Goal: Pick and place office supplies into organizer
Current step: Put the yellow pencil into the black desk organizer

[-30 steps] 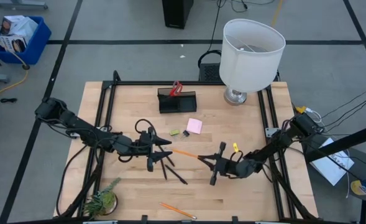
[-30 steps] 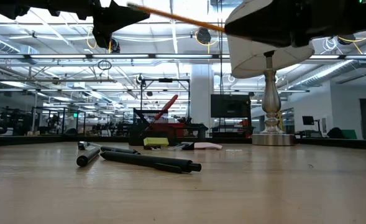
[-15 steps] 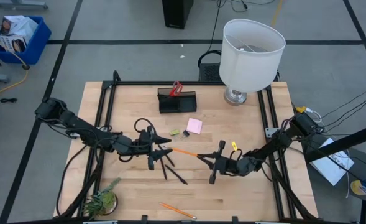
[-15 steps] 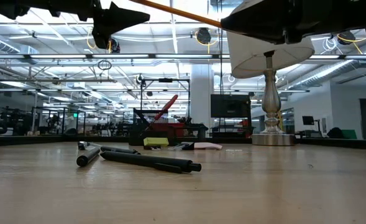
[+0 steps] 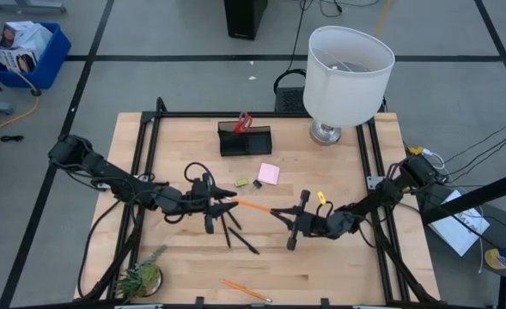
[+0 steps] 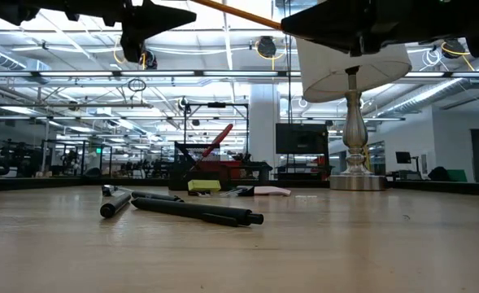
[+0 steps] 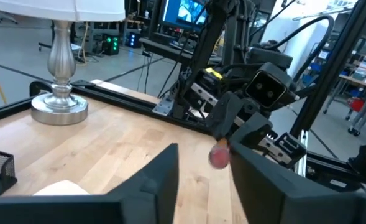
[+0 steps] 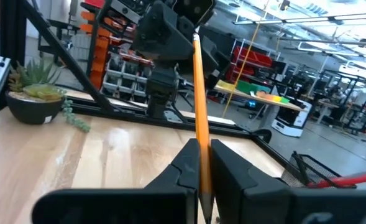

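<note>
- Handover setup mid-table, both arms raised above the wood.
- Left gripper (image 5: 227,202): jaws part-open around the pencil's eraser end, which sits in the gap; can't tell if they touch it.
- Orange pencil (image 5: 254,207): long axis runs across the table, spanning the two grippers.
- Right gripper (image 5: 278,213): clamped on the pencil's other end.
- Organizer (image 5: 245,140): at the table's far side, roughly level with the left gripper, so left arm is nearer.

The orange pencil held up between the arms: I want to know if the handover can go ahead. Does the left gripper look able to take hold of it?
Probably yes. The right gripper holds the orange pencil clear of the table, its free end reaching between the left gripper's parted fingers, with nothing between them.
</note>
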Controlling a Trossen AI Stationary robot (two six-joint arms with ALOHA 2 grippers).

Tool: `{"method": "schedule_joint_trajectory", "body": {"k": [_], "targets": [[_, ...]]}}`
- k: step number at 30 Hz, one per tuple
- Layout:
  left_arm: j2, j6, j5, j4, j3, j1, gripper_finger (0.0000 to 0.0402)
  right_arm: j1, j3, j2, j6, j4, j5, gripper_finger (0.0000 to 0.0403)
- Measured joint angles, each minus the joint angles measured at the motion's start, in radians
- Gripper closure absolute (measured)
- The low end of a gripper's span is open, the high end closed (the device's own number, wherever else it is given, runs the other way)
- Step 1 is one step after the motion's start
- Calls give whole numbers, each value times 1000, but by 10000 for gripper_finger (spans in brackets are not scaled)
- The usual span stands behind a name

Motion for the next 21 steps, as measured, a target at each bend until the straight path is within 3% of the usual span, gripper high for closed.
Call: {"method": "schedule_joint_trajectory", "body": {"k": [4,16,21], "targets": [[0,12,1,22,0,-1,294,-17,0,0,17,0,-47,388],[0,21,26,45,1,4,367,-26,0,0,10,2,-51,388],[0,33,25,53,1,5,373,-26,0,1,4,5,-51,387]]}}
